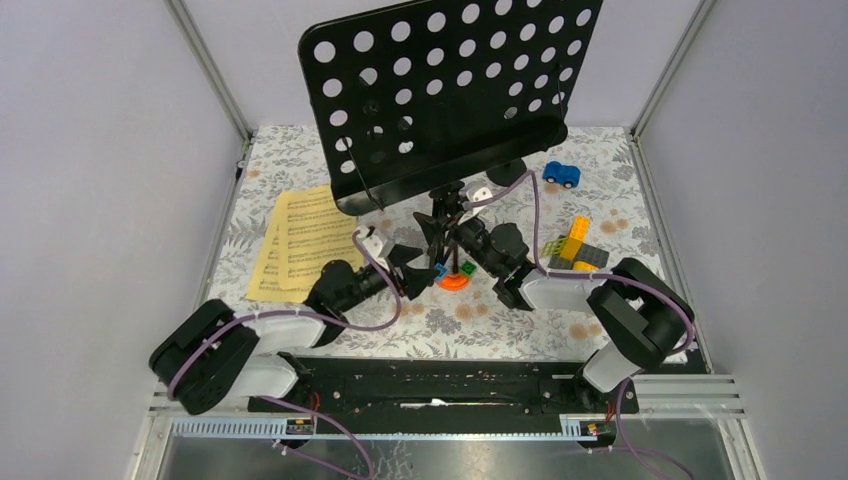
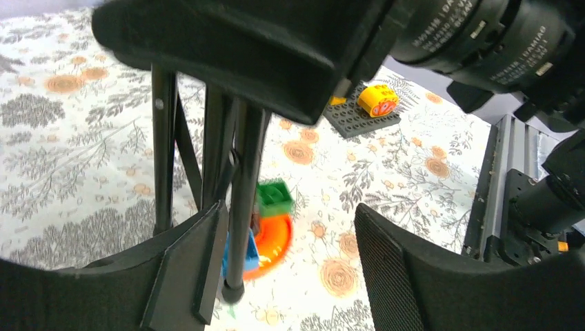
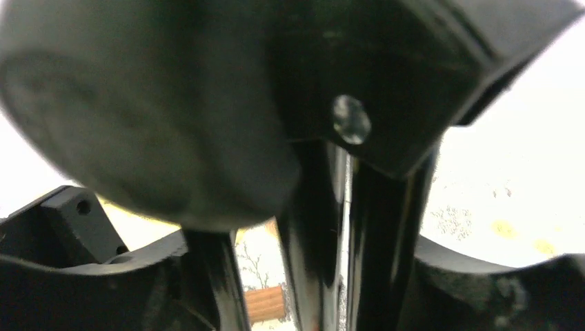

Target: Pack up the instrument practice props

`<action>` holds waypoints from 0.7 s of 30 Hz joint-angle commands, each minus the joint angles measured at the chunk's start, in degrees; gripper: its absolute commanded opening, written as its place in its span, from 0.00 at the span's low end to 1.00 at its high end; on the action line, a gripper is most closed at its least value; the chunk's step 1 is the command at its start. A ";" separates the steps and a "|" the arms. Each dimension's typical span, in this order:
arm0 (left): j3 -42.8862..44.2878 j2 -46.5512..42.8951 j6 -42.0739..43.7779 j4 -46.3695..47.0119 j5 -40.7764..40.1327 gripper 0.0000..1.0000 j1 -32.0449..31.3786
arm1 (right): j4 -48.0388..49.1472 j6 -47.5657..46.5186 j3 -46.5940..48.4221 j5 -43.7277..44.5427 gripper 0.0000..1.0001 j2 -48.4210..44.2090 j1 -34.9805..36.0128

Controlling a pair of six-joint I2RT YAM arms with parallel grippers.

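Note:
The black perforated music rack [image 1: 450, 90] stands upright at the table's middle, with its tripod legs [image 1: 440, 225] between my two grippers. Yellow sheet-music pages [image 1: 300, 240] lie flat to the left. My left gripper [image 1: 410, 262] is open. In the left wrist view one black leg [image 2: 241, 200] stands just inside the left finger [image 2: 186, 269], and an orange block with bricks shows beyond it. My right gripper [image 1: 468, 235] reaches in from the right. In the blurred right wrist view its jaws [image 3: 317, 262] bracket the folded legs [image 3: 386, 241]. Contact there is unclear.
An orange curved block [image 2: 279, 238] with a green brick [image 2: 274, 198] and a blue brick [image 2: 250, 258] lies at the foot of the leg. A blue toy car [image 1: 561, 174] sits at the back right. Yellow and grey bricks [image 1: 575, 248] lie beside the right arm.

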 commanded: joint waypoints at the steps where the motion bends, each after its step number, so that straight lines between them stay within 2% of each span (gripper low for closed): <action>1: -3.35 -6.37 -2.19 -1.70 -2.48 0.72 -0.18 | 5.32 -2.33 2.68 2.60 0.57 2.91 0.11; 3: -4.05 -10.72 -2.32 -5.95 -4.58 0.75 -0.17 | 5.50 -4.74 2.59 2.32 0.37 2.90 0.17; 5: -3.40 -16.07 -2.71 -13.06 -7.80 0.84 -0.23 | 3.55 -6.49 3.36 2.35 0.10 2.17 0.25; 7: -1.35 -22.01 -3.26 -22.35 -10.82 0.88 -0.24 | 1.02 -8.02 4.58 2.13 0.00 0.99 0.46; 11: 3.50 -34.59 -4.71 -38.06 -17.40 0.97 -0.30 | -9.84 -10.52 10.45 1.30 0.00 -1.36 1.14; 14: 6.18 -42.79 -6.43 -47.49 -23.27 0.99 -0.26 | -15.21 -9.51 14.13 -0.47 0.00 -2.75 1.17; 17: 7.11 -46.36 -6.54 -52.45 -26.15 0.99 -0.22 | -20.01 -7.79 16.93 -2.24 0.00 -4.16 1.19; 21: 7.82 -45.15 -6.77 -53.74 -23.70 0.99 -0.31 | -22.32 -3.96 19.17 -1.74 0.00 -5.28 1.21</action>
